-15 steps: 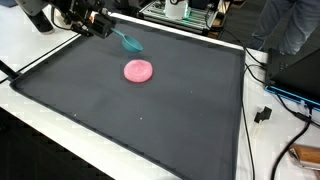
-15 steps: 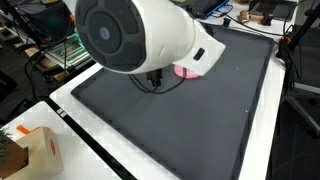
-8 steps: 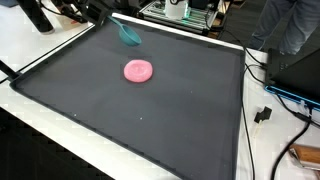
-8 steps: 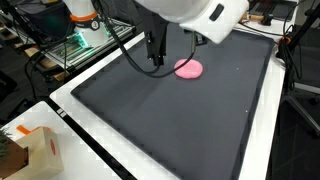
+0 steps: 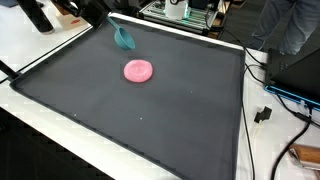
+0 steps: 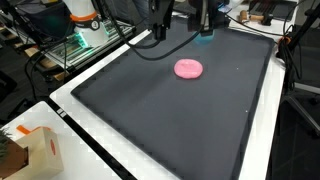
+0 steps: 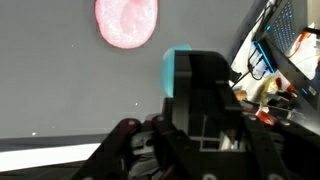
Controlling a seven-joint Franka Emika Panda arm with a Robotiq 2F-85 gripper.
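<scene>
A pink round disc [image 5: 138,70] lies flat on the dark mat [image 5: 150,120]; it also shows as the disc [image 6: 188,69] and, in the wrist view, the disc [image 7: 127,20]. My gripper [image 5: 104,16] hangs above the mat's far corner, mostly out of frame. It is shut on a teal object [image 5: 124,38] that dangles below it, clear of the mat. From the opposite side, the gripper [image 6: 203,18] holds the teal object [image 6: 205,33] behind the disc. In the wrist view the dark gripper [image 7: 205,100] hides all but a teal edge [image 7: 177,68].
The mat covers a white table [image 5: 40,110]. Cables and a plug [image 5: 263,114] lie beside the mat's edge. A cardboard box [image 6: 38,150] sits on a table corner. Racks of equipment [image 6: 70,45] and a person [image 5: 290,25] stand beyond the table.
The gripper has lifted and drawn back toward the mat's far corner with the teal object. The arm that filled an exterior view has moved off, uncovering the disc.
</scene>
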